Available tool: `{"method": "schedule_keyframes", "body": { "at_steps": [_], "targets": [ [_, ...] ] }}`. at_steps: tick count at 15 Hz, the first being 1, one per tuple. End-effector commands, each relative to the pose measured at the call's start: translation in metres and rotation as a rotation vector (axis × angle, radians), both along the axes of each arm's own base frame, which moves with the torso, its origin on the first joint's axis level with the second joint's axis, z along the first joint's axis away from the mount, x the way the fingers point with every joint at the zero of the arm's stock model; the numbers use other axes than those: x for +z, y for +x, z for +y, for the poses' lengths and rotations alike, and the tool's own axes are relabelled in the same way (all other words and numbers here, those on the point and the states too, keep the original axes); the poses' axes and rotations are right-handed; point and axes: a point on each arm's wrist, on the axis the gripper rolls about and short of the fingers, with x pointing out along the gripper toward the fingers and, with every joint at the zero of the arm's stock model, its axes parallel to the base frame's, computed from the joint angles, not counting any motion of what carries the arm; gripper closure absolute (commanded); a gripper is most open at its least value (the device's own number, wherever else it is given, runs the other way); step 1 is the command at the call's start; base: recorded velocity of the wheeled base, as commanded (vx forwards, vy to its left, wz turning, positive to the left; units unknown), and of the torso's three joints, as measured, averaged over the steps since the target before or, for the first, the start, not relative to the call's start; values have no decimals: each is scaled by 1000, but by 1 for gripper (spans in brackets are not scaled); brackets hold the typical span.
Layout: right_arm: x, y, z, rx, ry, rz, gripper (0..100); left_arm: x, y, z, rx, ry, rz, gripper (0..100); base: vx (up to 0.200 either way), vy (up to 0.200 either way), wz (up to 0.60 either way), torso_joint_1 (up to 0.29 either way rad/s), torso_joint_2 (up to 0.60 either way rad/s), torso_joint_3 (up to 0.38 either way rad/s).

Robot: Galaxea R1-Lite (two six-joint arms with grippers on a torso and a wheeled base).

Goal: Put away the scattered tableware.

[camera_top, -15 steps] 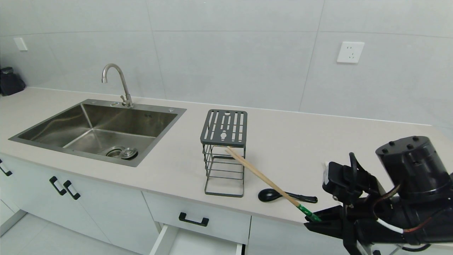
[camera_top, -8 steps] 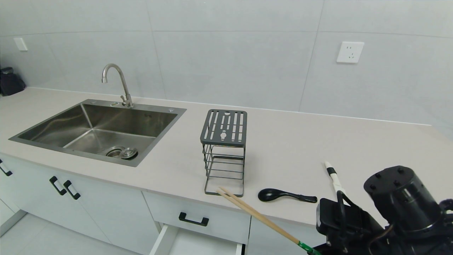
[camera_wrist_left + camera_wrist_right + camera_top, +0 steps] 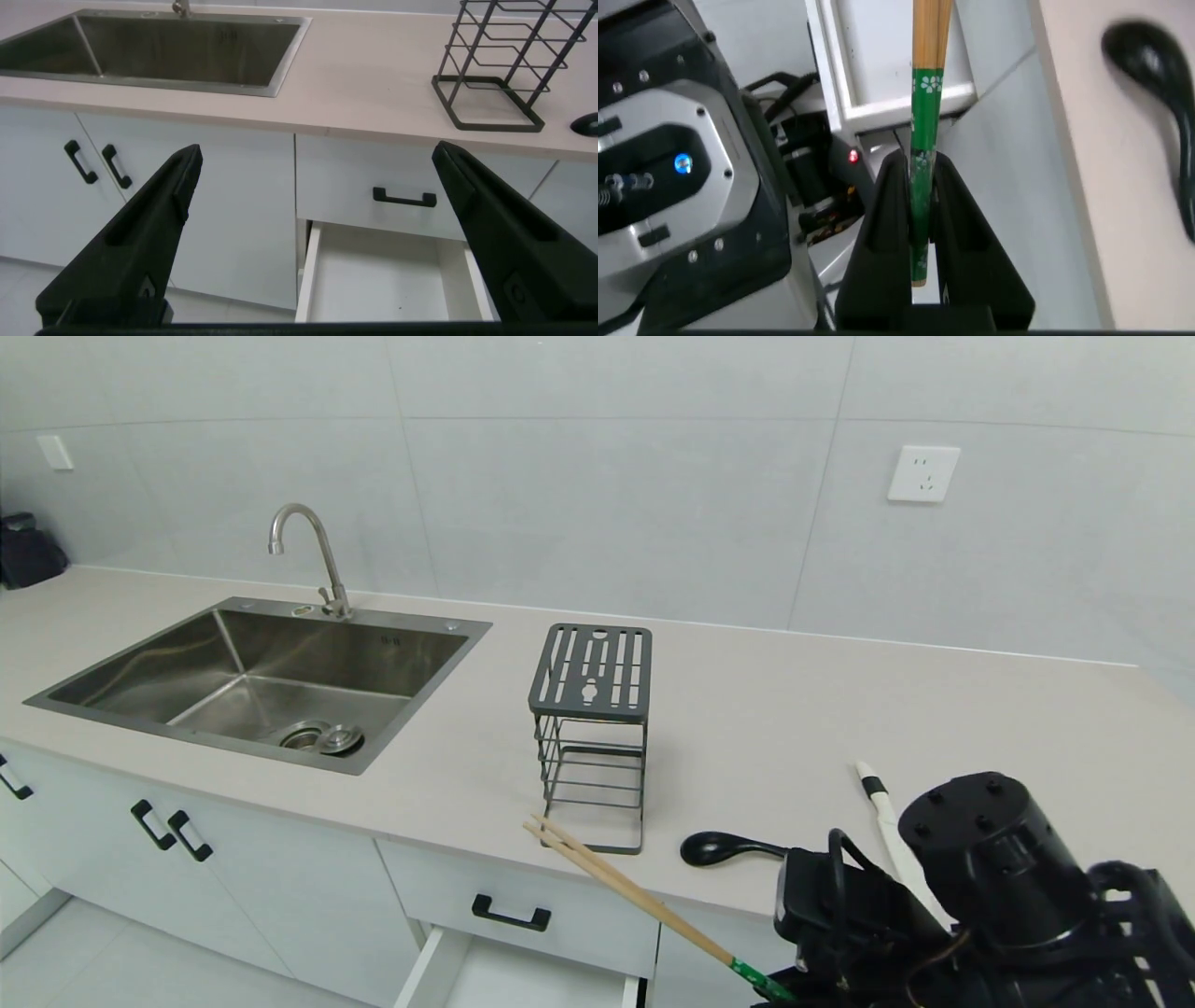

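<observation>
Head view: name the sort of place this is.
Probably a kitchen: a stainless-steel sink with a curved metal faucet sunk in a pale beige countertop, white cabinets with black handles beneath.

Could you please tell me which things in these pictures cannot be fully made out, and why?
Spoon: head view, handle hidden behind the right arm.
White stick: head view, lower end hidden by that arm; what it is cannot be told.
Drawer: left wrist view, near end cut off by the bottom edge.
Chopsticks: right wrist view, tips cut off by the top edge.

Wooden chopsticks (image 3: 635, 893), glossy spoon (image 3: 711, 848) — brushed-steel sink (image 3: 187, 738).
</observation>
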Motion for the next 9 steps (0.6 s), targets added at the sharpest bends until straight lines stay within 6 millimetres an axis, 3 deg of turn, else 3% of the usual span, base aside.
{"method": "schedule_keyframes", "body": {
  "at_steps": [1,9],
  "targets": [
    [-5,11,21,27,-7,7,100,0,0,0,0,0,1,0,0,0,0,0,0,0],
    [-5,28,49,42,-32,29,100,0,0,0,0,0,1,0,0,0,0,0,0,0]
  ]
}}
